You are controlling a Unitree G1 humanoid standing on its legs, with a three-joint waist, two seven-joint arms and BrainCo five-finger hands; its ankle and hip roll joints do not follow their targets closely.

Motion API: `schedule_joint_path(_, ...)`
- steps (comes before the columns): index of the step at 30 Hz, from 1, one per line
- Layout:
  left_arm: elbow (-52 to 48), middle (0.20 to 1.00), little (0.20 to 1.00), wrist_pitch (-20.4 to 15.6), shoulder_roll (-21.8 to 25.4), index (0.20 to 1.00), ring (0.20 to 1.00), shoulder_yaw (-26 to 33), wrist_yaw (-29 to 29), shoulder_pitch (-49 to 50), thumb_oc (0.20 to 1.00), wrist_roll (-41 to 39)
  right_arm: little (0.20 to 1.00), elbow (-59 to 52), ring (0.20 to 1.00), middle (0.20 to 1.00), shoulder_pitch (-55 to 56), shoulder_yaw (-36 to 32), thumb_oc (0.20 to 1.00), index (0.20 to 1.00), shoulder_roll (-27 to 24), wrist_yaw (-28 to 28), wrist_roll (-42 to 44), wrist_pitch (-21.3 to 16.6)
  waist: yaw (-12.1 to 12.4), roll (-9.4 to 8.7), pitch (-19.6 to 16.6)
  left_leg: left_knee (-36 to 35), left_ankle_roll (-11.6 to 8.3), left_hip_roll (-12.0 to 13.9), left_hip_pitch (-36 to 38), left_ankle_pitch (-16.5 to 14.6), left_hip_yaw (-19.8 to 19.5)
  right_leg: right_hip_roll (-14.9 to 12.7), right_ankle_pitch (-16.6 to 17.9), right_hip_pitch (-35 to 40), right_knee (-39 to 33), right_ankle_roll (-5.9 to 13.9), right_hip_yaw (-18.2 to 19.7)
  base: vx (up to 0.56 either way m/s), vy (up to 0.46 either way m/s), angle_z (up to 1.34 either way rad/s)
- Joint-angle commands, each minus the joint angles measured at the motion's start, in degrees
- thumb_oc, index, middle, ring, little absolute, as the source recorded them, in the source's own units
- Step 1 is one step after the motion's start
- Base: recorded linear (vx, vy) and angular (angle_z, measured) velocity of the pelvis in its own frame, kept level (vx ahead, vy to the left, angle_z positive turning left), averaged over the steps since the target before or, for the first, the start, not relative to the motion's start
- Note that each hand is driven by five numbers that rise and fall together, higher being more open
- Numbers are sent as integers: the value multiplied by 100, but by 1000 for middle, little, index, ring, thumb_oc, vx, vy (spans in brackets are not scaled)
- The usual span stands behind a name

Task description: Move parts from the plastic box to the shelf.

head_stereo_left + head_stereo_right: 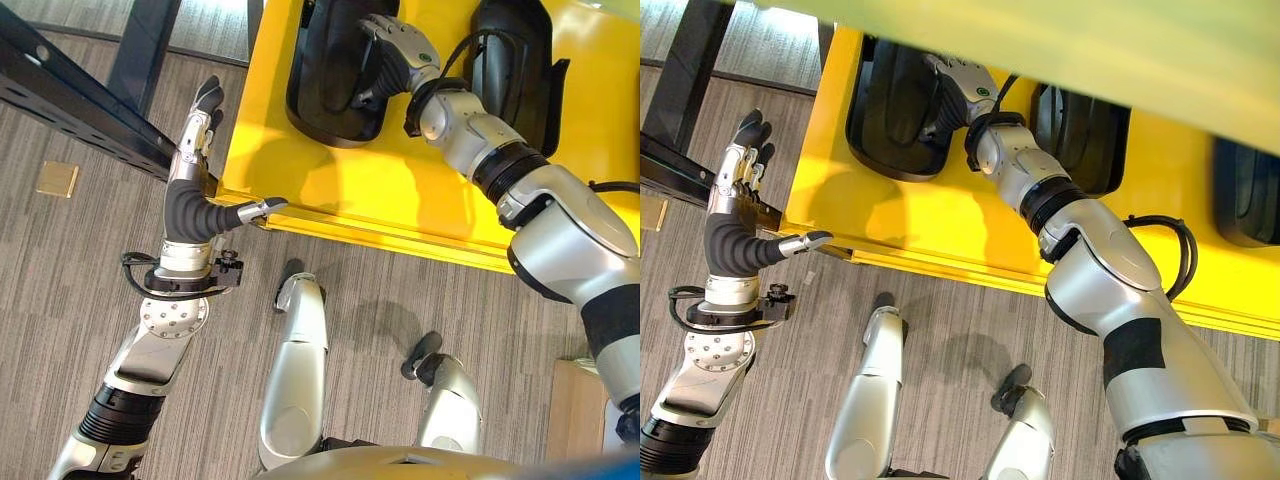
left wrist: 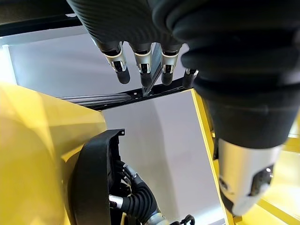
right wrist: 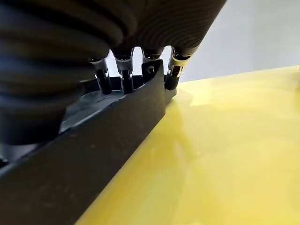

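While the left hand [image 1: 196, 150] hangs open beside the yellow box [image 1: 400, 200], the right hand [image 1: 395, 55] curls over a black moulded part's [image 1: 330, 95] rim, seemingly rigid, light, best gripped by that edge.

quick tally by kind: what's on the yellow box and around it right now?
Black parts on the box: 3
Yellow plastic box: 1
Black frame beams beside the box: 2
Robot hands: 2, right hand on a part, left hand open outside the box
Total: 8
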Motion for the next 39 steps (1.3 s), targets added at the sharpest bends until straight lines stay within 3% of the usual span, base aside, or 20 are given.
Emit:
schedule_joint_path(1, -8, 1000, 1000, 2, 403, 1000, 1000, 979, 582, -21, 1000, -323, 1000, 99, 1000, 1000, -442, -118, 1000, 1000, 30, -1, -324, -26, 577, -221, 344, -79, 552, -354, -201, 26, 294, -33, -152, -309, 821, -138, 355, 0, 0, 0)
schedule_joint_path(29, 38, 1000, 1000, 0, 479, 1000, 1000, 970, 683, -29, 1000, -328, 1000, 291, 1000, 1000, -564, -300, 1000, 1000, 245, -215, -118, 15, 559, -275, 384, -125, 546, -332, -154, 46, 269, 16, -93, -201, 711, -132, 313, -1, -1, 1)
schedule_joint_path(39, 50, 1000, 1000, 11, 573, 1000, 1000, 994, 677, -27, 1000, -314, 1000, 28, 1000, 1000, -693, -294, 1000, 1000, -20, -293, 7, -4, 444, -288, 290, -188, 530, -275, -22, 58, 281, 42, -84, -114, 648, -111, 328, 0, 0, 0)
